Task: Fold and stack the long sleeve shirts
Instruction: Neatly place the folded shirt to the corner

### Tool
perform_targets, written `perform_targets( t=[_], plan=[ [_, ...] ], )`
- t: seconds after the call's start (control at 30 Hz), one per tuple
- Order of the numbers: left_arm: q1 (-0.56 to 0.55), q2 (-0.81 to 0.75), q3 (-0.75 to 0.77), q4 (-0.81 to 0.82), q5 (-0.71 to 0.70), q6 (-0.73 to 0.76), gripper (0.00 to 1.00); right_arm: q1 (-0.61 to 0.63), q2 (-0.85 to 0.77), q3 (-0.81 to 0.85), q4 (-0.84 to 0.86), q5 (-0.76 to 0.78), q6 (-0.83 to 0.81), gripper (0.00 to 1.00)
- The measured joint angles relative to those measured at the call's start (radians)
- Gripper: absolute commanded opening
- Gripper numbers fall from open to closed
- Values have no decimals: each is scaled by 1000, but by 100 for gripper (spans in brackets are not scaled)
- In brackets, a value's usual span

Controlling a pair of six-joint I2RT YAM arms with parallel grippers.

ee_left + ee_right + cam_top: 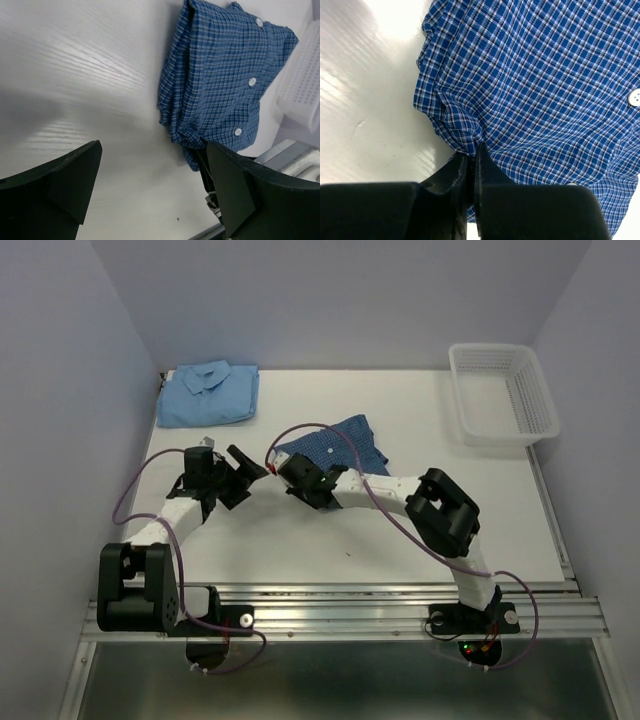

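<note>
A dark blue checked shirt [338, 444] lies folded near the middle of the table; in the left wrist view the checked shirt [220, 75] shows white buttons. My right gripper [471, 150] is shut on the near left edge of the checked shirt [540, 75], pinching a fold of cloth. From above, the right gripper [286, 466] sits at the shirt's near left corner. A light sky blue shirt [209, 393] lies folded at the far left. My left gripper [244, 472] stands open just left of the right one, with only bare table between its fingers [60, 185].
A white mesh basket [503, 392] stands at the far right of the table. The right arm's elbow [445, 510] rises over the near right part. A metal rail [400, 602] runs along the near edge.
</note>
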Motion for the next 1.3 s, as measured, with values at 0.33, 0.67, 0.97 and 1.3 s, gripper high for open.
perform_targets(
  t=[0.33, 0.67, 0.97, 1.3],
  plan=[
    [-144, 129, -38, 274, 73, -163, 99, -8, -88, -2, 5, -79, 100, 1],
    [-213, 262, -37, 384, 103, -260, 99, -19, -161, -11, 26, -154, 148, 1],
    [-278, 388, 5, 504, 135, -342, 99, -22, -170, -40, 45, -243, 159, 1],
    [-307, 463, 57, 628, 204, -420, 0, -29, -217, -69, 95, -300, 197, 1]
  ],
)
